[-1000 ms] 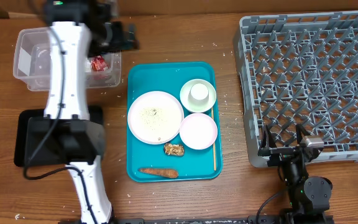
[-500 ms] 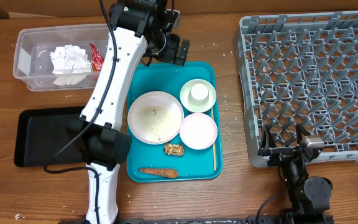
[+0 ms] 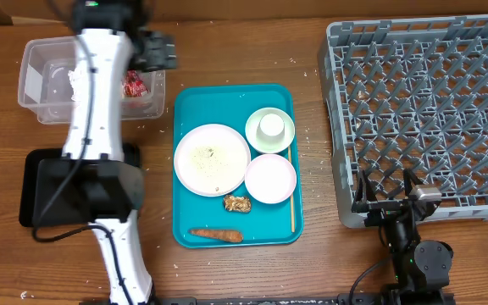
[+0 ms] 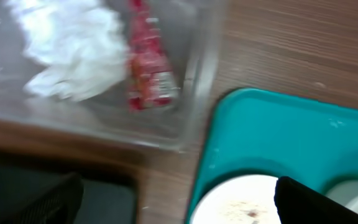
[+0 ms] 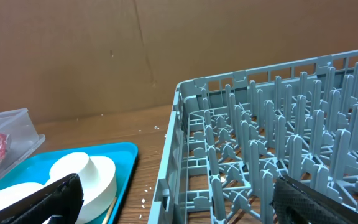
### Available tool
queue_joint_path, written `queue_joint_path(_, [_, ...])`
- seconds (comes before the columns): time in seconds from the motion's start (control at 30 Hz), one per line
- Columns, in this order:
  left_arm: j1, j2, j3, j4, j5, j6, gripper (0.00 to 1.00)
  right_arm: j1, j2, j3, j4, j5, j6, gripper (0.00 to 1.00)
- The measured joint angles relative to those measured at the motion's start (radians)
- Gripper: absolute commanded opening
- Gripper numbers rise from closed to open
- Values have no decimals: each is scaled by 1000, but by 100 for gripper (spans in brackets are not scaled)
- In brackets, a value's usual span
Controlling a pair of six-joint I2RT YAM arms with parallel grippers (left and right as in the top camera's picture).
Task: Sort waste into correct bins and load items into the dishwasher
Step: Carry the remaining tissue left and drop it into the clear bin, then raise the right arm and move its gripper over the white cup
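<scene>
My left gripper [image 3: 156,52] hovers open and empty over the right end of the clear bin [image 3: 34,59]. The bin holds a red wrapper [image 3: 134,83] and a crumpled white tissue [image 4: 67,53]; the wrapper also shows in the left wrist view [image 4: 148,71]. The teal tray [image 3: 185,110] carries a crumbed white plate [image 3: 212,158], an upturned cup on a green saucer [image 3: 270,129], a pink bowl [image 3: 270,178], a food scrap [image 3: 237,203], a carrot [image 3: 216,235] and a chopstick [image 3: 292,191]. My right gripper [image 5: 179,208] is open and empty beside the grey dish rack [image 3: 422,102].
A black tray [image 3: 36,191] lies at the front left, partly under my left arm. The dish rack [image 5: 266,124] fills the right side and holds nothing. The left arm's white link crosses over the bin and hides part of it.
My left arm swung from the bin out to the tray's top edge half a second ago, and is now back left over the bin's right end. The right arm has not moved.
</scene>
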Motion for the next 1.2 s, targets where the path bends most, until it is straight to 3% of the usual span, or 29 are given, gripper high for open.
queue_joint_path(0.3, [164, 0, 0, -20, 64, -50, 100, 0, 0, 0, 0, 0, 0, 100])
queue_joint_path(0.7, [177, 0, 0, 103, 119, -67, 100, 0, 0, 0, 7, 24, -3, 100])
queue_joint_path(0.97, [177, 0, 0, 121, 119, -67, 100, 0, 0, 0, 167, -46, 39, 100])
queue_joint_path(1.2, [177, 0, 0, 121, 119, -67, 100, 0, -1, 0, 502, -113, 152, 100])
